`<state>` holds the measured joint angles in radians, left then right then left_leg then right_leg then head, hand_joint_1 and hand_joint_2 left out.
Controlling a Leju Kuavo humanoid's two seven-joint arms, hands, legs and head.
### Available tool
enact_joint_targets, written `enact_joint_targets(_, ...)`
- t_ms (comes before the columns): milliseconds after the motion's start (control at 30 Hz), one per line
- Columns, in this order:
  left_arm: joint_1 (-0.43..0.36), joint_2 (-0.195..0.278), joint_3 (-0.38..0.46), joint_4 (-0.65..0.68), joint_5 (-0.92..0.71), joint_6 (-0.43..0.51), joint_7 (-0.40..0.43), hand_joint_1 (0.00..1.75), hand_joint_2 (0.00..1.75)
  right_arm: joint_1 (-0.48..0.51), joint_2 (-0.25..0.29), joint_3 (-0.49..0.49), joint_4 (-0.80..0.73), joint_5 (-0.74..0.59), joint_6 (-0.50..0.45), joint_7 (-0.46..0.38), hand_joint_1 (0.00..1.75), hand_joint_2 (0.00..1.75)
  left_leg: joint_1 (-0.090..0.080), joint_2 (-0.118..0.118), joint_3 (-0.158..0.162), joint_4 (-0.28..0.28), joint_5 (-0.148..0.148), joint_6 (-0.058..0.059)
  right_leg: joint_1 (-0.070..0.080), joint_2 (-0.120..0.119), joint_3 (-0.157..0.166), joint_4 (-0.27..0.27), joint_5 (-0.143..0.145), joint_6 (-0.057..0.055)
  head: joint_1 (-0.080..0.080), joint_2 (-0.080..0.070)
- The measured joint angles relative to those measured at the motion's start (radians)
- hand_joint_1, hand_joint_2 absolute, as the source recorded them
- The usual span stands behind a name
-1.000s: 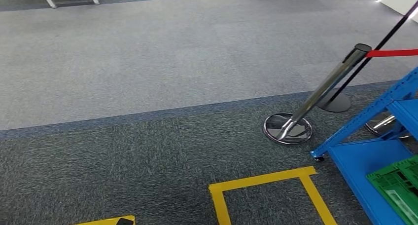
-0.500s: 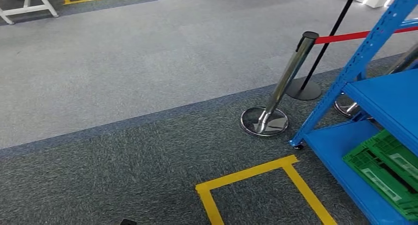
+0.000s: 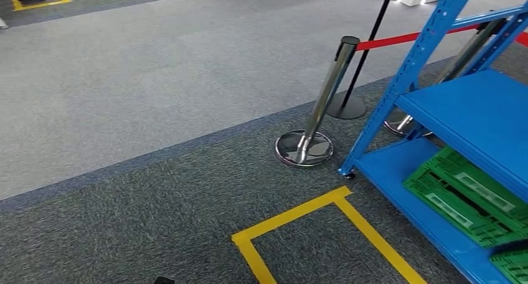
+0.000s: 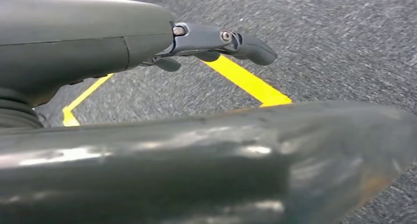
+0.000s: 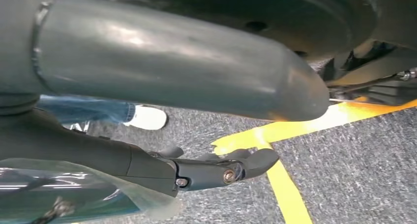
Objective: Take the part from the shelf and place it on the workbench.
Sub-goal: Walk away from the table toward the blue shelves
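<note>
Since a second ago the camera has turned right: shelf point(image 3: 461, 109) now fills more, holding two green crates point(image 3: 464, 194). Part unseen. Left hand point(image 4: 216, 42) and right hand point(image 5: 216, 170) extended, holding nothing, above yellow tape point(image 4: 246, 81).

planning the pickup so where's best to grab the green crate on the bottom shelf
Probably the green crate by its near long edge, coming from the open front side: it lies flat and low, and the upper shelf covers it from above.

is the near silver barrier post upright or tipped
Upright: the silver barrier post stands on its round base, red belt attached at the top.
</note>
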<state>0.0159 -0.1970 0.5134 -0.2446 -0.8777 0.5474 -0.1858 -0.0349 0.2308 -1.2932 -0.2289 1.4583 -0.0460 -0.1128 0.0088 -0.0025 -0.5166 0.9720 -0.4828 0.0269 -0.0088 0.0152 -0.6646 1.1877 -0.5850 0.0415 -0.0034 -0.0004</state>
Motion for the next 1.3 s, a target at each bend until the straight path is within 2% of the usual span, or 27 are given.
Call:
enact_joint_targets(33, 0.001, 0.0, 0.0, 0.0, -0.001, 0.0, 0.0, 0.0, 0.0, 0.0, 0.0, 0.0, 0.0, 0.0, 0.0, 0.0, 0.0, 0.0, -0.001, 0.014, 0.0, 0.0, -0.001, 0.0, -0.002, -0.005, -0.026, 0.057, -0.019, 0.004, 0.0, 0.0)
enact_joint_targets(67, 0.002, 0.0, 0.0, 0.0, -0.002, 0.0, 0.0, 0.0, 0.0, 0.002, 0.0, 0.0, 0.0, 0.001, 0.0, 0.0, 0.0, 0.0, -0.001, 0.027, 0.0, 0.001, -0.001, 0.0, -0.003, -0.009, -0.038, 0.084, -0.022, 0.008, 0.0, 0.0)
enact_joint_targets(100, 0.002, -0.001, 0.0, 0.0, -0.003, 0.0, 0.0, 0.0, 0.44, 0.004, 0.0, 0.0, 0.0, 0.001, 0.0, 0.0, 0.0, 0.0, -0.001, 0.039, 0.0, 0.001, -0.002, -0.001, -0.005, -0.013, -0.029, 0.071, -0.005, 0.01, 0.0, 0.0)
enact_joint_targets(200, 0.0, -0.005, 0.0, 0.0, -0.006, 0.0, 0.002, 0.0, 1.75, 0.004, 0.0, -0.001, 0.0, 0.001, -0.001, 0.0, 0.0, 0.0, -0.002, 0.065, 0.002, 0.009, -0.01, -0.013, -0.007, -0.049, 0.078, -0.122, 0.076, 0.01, 0.001, 0.0)
enact_joint_targets(267, 0.0, -0.006, 0.0, 0.0, -0.008, 0.0, 0.003, 0.0, 1.75, 0.001, 0.0, -0.001, 0.0, 0.001, -0.001, 0.0, 0.0, 0.0, -0.006, 0.077, 0.003, 0.015, -0.016, -0.024, -0.003, -0.065, 0.117, -0.188, 0.088, -0.004, 0.0, 0.0)
enact_joint_targets(333, -0.002, -0.006, 0.0, 0.0, -0.01, 0.0, 0.004, 0.0, 1.75, 0.002, 0.0, -0.001, 0.0, 0.002, -0.001, -0.001, 0.0, 0.0, -0.006, 0.088, 0.007, 0.014, -0.017, -0.035, 0.0, -0.051, 0.115, -0.188, 0.088, -0.021, -0.001, 0.0)
enact_joint_targets(400, -0.003, -0.006, 0.0, 0.0, -0.012, 0.0, 0.004, 0.0, 1.75, 0.004, 0.0, -0.001, 0.0, 0.002, -0.001, -0.001, 0.0, 0.0, -0.002, 0.073, 0.004, 0.034, -0.036, -0.046, -0.002, -0.038, 0.116, -0.191, 0.092, -0.035, -0.003, 0.0)
enact_joint_targets(433, -0.003, -0.006, 0.0, 0.0, -0.014, 0.0, 0.004, 0.0, 1.75, 0.003, 0.0, -0.001, 0.0, 0.002, -0.001, -0.001, 0.0, 0.0, -0.001, 0.056, -0.01, 0.072, -0.063, -0.05, -0.004, -0.03, 0.118, -0.192, 0.094, -0.04, -0.006, 0.0)
enact_joint_targets(500, -0.002, -0.006, 0.0, 0.0, -0.018, 0.0, 0.004, 0.0, 1.75, 0.001, 0.0, -0.001, 0.0, 0.003, -0.001, -0.001, 0.0, 0.0, 0.001, 0.022, -0.067, 0.206, -0.135, -0.053, -0.003, -0.013, 0.115, -0.192, 0.097, -0.048, -0.012, 0.0)
enact_joint_targets(533, -0.001, -0.006, 0.0, 0.0, -0.018, 0.0, 0.004, 0.0, 1.75, 0.001, 0.0, -0.001, 0.0, 0.004, -0.001, -0.001, 0.0, 0.0, 0.001, 0.016, -0.097, 0.273, -0.161, -0.053, -0.002, -0.002, 0.114, -0.192, 0.098, -0.049, -0.012, 0.0)
enact_joint_targets(567, -0.001, -0.006, 0.0, 0.0, -0.018, 0.0, 0.004, 0.0, 1.75, 0.001, 0.0, -0.001, 0.0, 0.004, -0.001, -0.001, 0.0, 0.0, 0.001, 0.014, -0.116, 0.313, -0.169, -0.052, 0.0, 0.008, 0.114, -0.192, 0.098, -0.05, -0.013, 0.0)
enact_joint_targets(600, 0.0, -0.006, 0.0, 0.0, -0.019, 0.0, 0.004, 0.0, 1.75, 0.002, 0.0, -0.001, 0.0, 0.004, -0.001, -0.001, 0.0, 0.0, 0.001, 0.012, -0.118, 0.313, -0.154, -0.048, 0.002, 0.02, 0.115, -0.192, 0.099, -0.051, -0.013, 0.0)
enact_joint_targets(633, 0.001, -0.006, 0.0, 0.0, -0.02, 0.0, 0.004, 0.0, 1.75, 0.003, 0.0, -0.001, 0.0, 0.004, -0.001, -0.001, 0.0, 0.0, 0.0, 0.007, -0.101, 0.27, -0.121, -0.043, 0.004, 0.032, 0.116, -0.192, 0.099, -0.051, -0.013, 0.0)
enact_joint_targets(700, 0.001, -0.006, 0.0, 0.001, -0.023, 0.0, 0.004, 0.0, 1.75, 0.002, 0.001, -0.001, 0.0, 0.005, 0.0, -0.001, 0.0, 0.0, -0.001, -0.028, -0.04, 0.126, -0.044, -0.027, 0.006, 0.055, 0.118, -0.191, 0.1, -0.049, -0.012, 0.0)
enact_joint_targets(733, 0.001, -0.006, 0.0, 0.001, -0.024, 0.0, 0.003, 0.0, 1.75, 0.001, 0.002, -0.001, 0.0, 0.005, 0.0, -0.001, 0.0, 0.0, -0.002, -0.047, -0.016, 0.067, -0.023, -0.021, 0.006, 0.065, 0.115, -0.19, 0.101, -0.046, -0.013, 0.0)
enact_joint_targets(767, 0.001, -0.005, 0.0, 0.001, -0.026, 0.0, 0.003, 0.0, 1.75, 0.0, 0.003, -0.001, 0.0, 0.005, 0.001, -0.001, 0.0, 0.0, -0.003, -0.061, -0.003, 0.034, -0.016, -0.017, 0.004, 0.074, 0.112, -0.189, 0.102, -0.042, -0.013, 0.0)
enact_joint_targets(833, 0.0, -0.005, 0.0, 0.002, -0.027, 0.0, 0.004, 0.0, 1.75, 0.002, 0.004, -0.001, 0.0, 0.005, 0.002, -0.001, 0.0, 0.0, -0.005, -0.057, 0.001, 0.018, -0.016, -0.014, 0.001, 0.092, 0.103, -0.192, 0.108, -0.029, -0.013, 0.0)
enact_joint_targets(867, -0.001, -0.006, 0.0, 0.002, -0.027, 0.0, 0.004, 0.0, 1.75, 0.004, 0.004, -0.001, 0.0, 0.005, 0.002, -0.001, 0.0, 0.0, -0.004, -0.047, 0.003, 0.012, -0.012, -0.012, 0.0, 0.09, 0.097, -0.19, 0.108, -0.024, -0.013, 0.0)
enact_joint_targets(933, -0.002, -0.008, 0.001, 0.002, -0.028, 0.0, 0.005, 0.0, 1.75, 0.004, 0.004, -0.001, 0.0, 0.005, 0.002, 0.0, 0.0, 0.0, 0.0, -0.025, 0.006, -0.002, -0.004, -0.004, 0.001, 0.053, 0.073, -0.152, 0.081, -0.014, -0.008, 0.0)
enact_joint_targets(1000, -0.001, -0.01, 0.001, 0.002, -0.029, 0.0, 0.005, 0.0, 1.75, 0.0, 0.004, -0.001, 0.0, 0.006, 0.002, 0.0, 0.0, 0.0, 0.001, 0.0, 0.006, -0.007, -0.001, 0.001, 0.0, 0.006, 0.018, -0.036, 0.017, -0.007, -0.001, 0.0)
enact_joint_targets(1033, 0.0, -0.01, 0.001, 0.002, -0.03, 0.0, 0.005, 0.0, 1.75, 0.0, 0.004, -0.001, 0.0, 0.006, 0.002, 0.0, 0.0, 0.0, 0.0, 0.014, 0.005, -0.007, -0.001, 0.002, -0.002, -0.003, -0.014, 0.033, -0.012, -0.003, 0.0, 0.0)
enact_joint_targets(1067, 0.001, -0.01, 0.001, 0.002, -0.031, 0.0, 0.005, 0.0, 1.75, 0.001, 0.004, -0.001, 0.0, 0.006, 0.002, 0.0, 0.0, 0.0, 0.0, 0.027, 0.005, -0.007, -0.001, 0.002, -0.004, -0.007, -0.036, 0.081, -0.025, 0.001, -0.001, 0.0)
enact_joint_targets(1100, 0.001, -0.01, 0.001, 0.002, -0.032, 0.0, 0.006, 0.0, 1.75, 0.002, 0.004, -0.001, 0.0, 0.006, 0.002, 0.001, 0.0, 0.0, 0.0, 0.039, 0.005, -0.007, -0.002, 0.001, -0.006, -0.011, -0.04, 0.093, -0.019, 0.005, -0.001, 0.0)
enact_joint_targets(1133, 0.0, -0.01, 0.001, 0.002, -0.033, 0.0, 0.006, 0.0, 1.75, 0.004, 0.004, -0.001, 0.0, 0.006, 0.002, 0.001, 0.0, 0.0, 0.001, 0.049, 0.006, -0.006, -0.004, -0.001, -0.008, -0.017, -0.022, 0.062, 0.004, 0.007, 0.0, 0.0)
enact_joint_targets(1200, -0.001, -0.012, 0.001, 0.002, -0.036, 0.0, 0.006, 0.0, 1.75, 0.004, 0.003, -0.001, 0.0, 0.006, 0.002, 0.002, 0.0, 0.0, 0.001, 0.066, 0.008, -0.001, -0.009, -0.009, -0.009, -0.047, 0.055, -0.079, 0.065, 0.009, 0.0, 0.0)
enact_joint_targets(1267, -0.002, -0.012, 0.001, 0.002, -0.038, 0.0, 0.007, 0.0, 1.75, 0.0, 0.003, -0.001, 0.0, 0.006, 0.002, 0.002, 0.0, 0.0, -0.004, 0.08, 0.009, 0.007, -0.016, -0.021, -0.006, -0.071, 0.111, -0.177, 0.089, -0.001, -0.002, 0.0)
enact_joint_targets(1300, -0.003, -0.012, 0.001, 0.002, -0.038, 0.0, 0.007, 0.0, 1.75, 0.0, 0.003, -0.001, 0.0, 0.007, 0.002, 0.002, 0.0, 0.0, -0.006, 0.087, 0.009, 0.01, -0.018, -0.027, -0.004, -0.074, 0.119, -0.191, 0.086, -0.009, -0.003, 0.0)
